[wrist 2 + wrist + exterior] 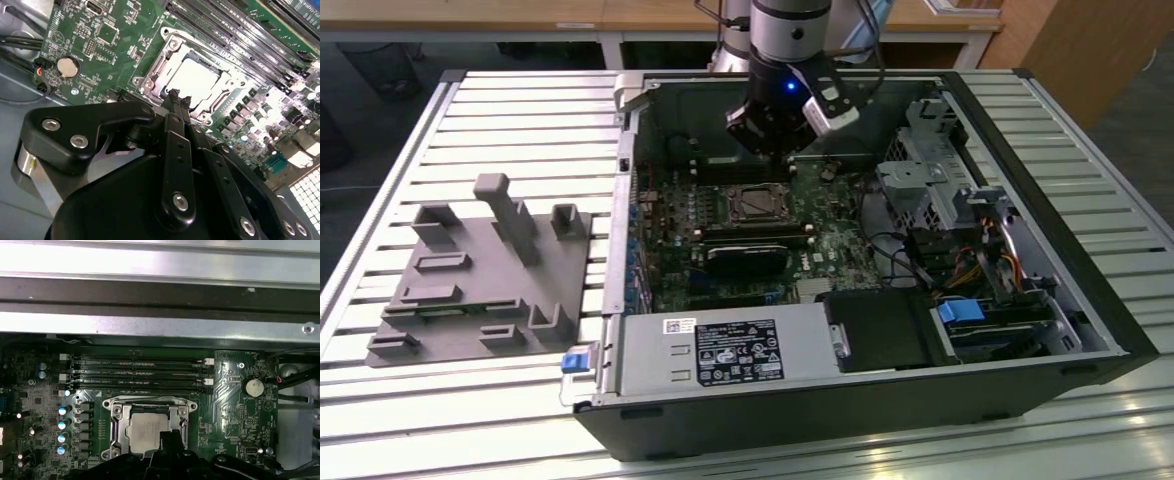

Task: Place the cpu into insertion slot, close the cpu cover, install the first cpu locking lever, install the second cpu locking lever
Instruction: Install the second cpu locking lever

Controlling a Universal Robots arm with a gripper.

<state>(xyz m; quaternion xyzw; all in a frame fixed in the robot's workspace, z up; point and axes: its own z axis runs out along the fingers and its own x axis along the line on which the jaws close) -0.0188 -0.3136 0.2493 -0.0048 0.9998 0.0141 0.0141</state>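
1. Jaws together, as far as I could judge: in the second wrist view the gripper point(175, 97) ended in two dark fingertips pressed side by side into one narrow point, with nothing between them.
2. That point hung just over the near edge of the socket, close to the metal frame; whether it actually touched, I couldn't tell.
3. And the cpu point(147, 429) was home! Its silvery top sat flat inside the insertion slot point(116, 427), square to the frame in both wrist views.
4. The cpu cover point(172, 55) looked to be lying down around the chip, with the chip's top showing through its window. I couldn't make out whether either locking lever was latched.
5. From where I stood, the arm reached down into the open computer case point(1067, 300) on the slatted desk point(520, 110), right above the socket on the green motherboard point(834, 230). A grey fixture tray point(480, 280) sat well apart, toward the exterior view's left.
6. My read: the work was at the cover or the levers. Doing it well meant pressing with that closed tip on the metal only, never on the chip's top, and keeping the push straight so the frame seated evenly without scraping the memory slots point(140, 372) nearby.
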